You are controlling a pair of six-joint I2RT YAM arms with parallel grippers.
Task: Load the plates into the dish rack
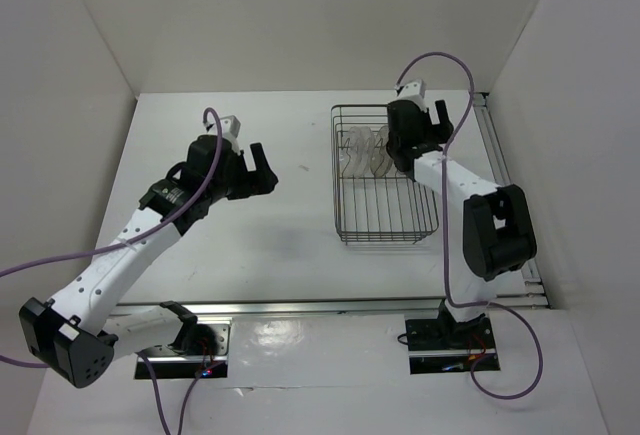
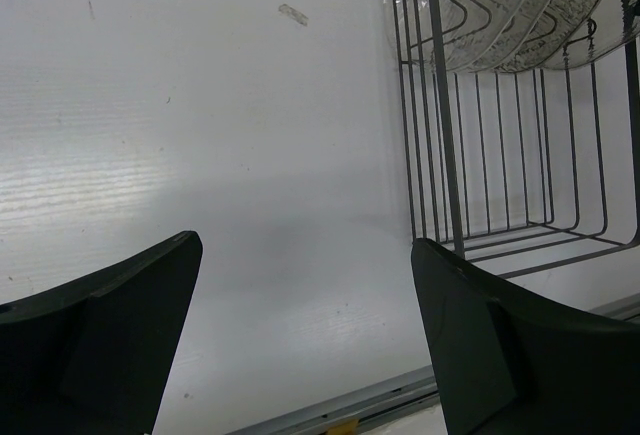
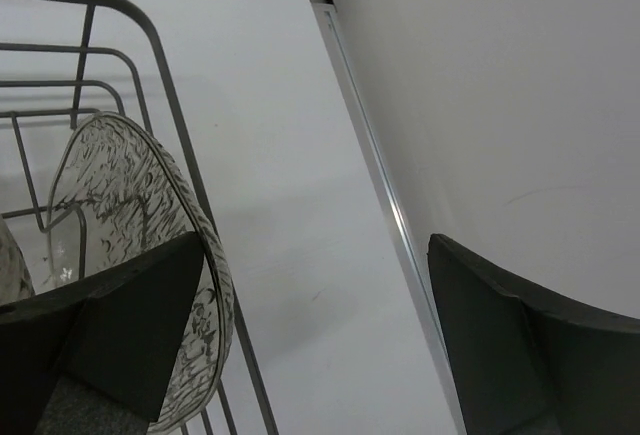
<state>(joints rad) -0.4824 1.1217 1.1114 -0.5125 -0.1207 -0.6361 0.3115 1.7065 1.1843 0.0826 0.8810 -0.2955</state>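
On the white table (image 1: 250,235), the dish rack (image 1: 338,180) is sitting right of centre with its long axis running from the near edge toward the far wall, and the plates (image 1: 362,150) are standing on edge in its far half, side by side across its width, their faces turning toward the left and right sides. The right gripper (image 3: 315,245) is hanging over the rack's right rim with its jaws apart, one finger (image 3: 120,325) just beside the outermost plate. The left gripper (image 2: 305,255) is hovering above bare table left of the rack, its jaws gaping wide and holding nothing.
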